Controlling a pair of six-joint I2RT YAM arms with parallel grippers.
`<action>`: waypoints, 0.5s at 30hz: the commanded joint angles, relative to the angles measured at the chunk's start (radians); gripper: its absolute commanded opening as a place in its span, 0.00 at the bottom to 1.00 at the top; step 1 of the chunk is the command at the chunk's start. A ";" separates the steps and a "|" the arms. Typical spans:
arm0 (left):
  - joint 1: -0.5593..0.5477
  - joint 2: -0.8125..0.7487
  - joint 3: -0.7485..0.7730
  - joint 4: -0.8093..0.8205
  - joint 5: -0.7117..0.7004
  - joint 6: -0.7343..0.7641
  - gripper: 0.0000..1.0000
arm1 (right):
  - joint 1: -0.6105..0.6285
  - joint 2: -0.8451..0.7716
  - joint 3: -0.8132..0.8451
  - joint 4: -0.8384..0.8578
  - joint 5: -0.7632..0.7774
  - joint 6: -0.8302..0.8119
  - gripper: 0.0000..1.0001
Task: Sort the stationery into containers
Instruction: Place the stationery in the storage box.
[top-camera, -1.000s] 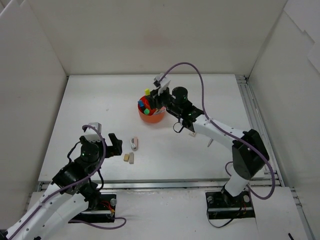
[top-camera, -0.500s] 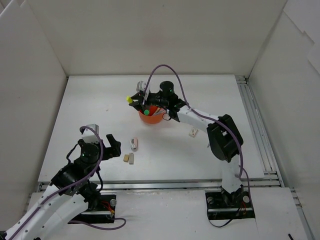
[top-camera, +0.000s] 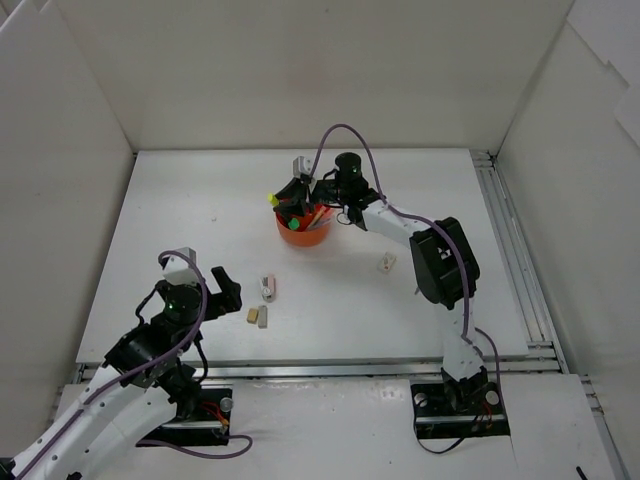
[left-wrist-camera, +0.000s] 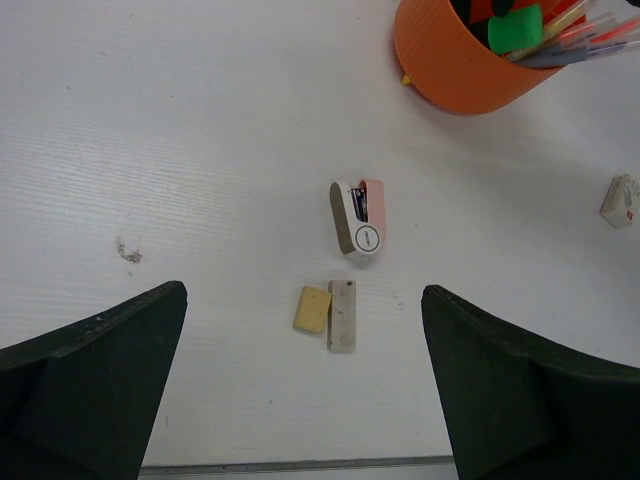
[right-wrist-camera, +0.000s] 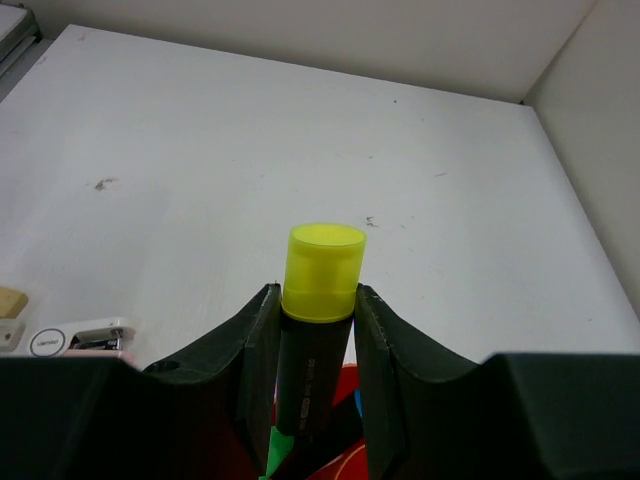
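Sorting partly done: the yellow highlighter (right-wrist-camera: 320, 290) is over the organiser (top-camera: 303, 236), and small items are left on the desk (left-wrist-camera: 150, 150).
The right pincer (right-wrist-camera: 318, 300) pinches the highlighter upright, just above the orange organiser, which already holds pens (left-wrist-camera: 575, 30) and a green highlighter (left-wrist-camera: 515, 28). I judge it is not yet dropped in. Two erasers (left-wrist-camera: 313, 308), a small pink stapler (left-wrist-camera: 360, 218) and a white piece (left-wrist-camera: 620, 200) lie unsorted, and the left pincer (top-camera: 228, 286) hangs spread above them. The print on the highlighter barrel and the stapler's mark are too small to read.
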 joint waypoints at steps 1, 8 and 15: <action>0.005 0.030 0.059 0.025 -0.029 -0.023 0.99 | -0.005 0.006 0.053 0.094 -0.099 0.037 0.05; 0.005 0.061 0.067 0.037 -0.027 -0.020 0.99 | -0.008 0.059 0.070 0.092 -0.130 0.065 0.07; 0.005 0.081 0.082 0.028 -0.036 -0.014 0.99 | -0.014 0.051 0.023 0.091 -0.061 0.044 0.10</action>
